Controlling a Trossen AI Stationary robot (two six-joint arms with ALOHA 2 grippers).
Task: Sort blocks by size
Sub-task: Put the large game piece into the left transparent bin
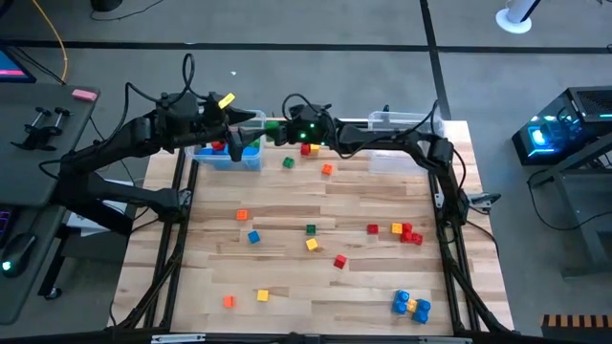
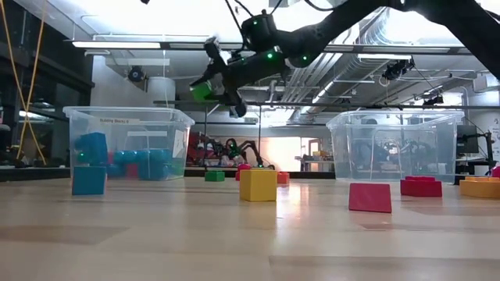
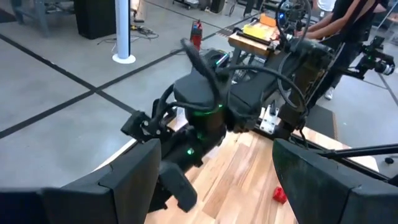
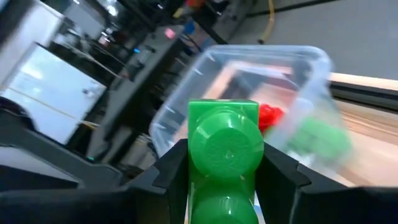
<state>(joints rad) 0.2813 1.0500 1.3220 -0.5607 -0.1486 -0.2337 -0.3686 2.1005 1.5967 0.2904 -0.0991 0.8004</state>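
Right wrist view gives you the green block (image 4: 222, 149) clamped in the right gripper (image 4: 224, 165), fingers on its flat sides, just short of the bin (image 4: 292, 68) ahead. Judged light, stiff and slick, so keep that side hold. The high and left wrist views show the left gripper (image 1: 222, 122) nearby, fingers apart.

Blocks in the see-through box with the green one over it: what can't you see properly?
- Left bin, right wrist view: contents blurred; the green block in the right claw covers part.
- High view: the left arm overlaps that bin.
- Low view: blocks inside look hazy through the bin wall.
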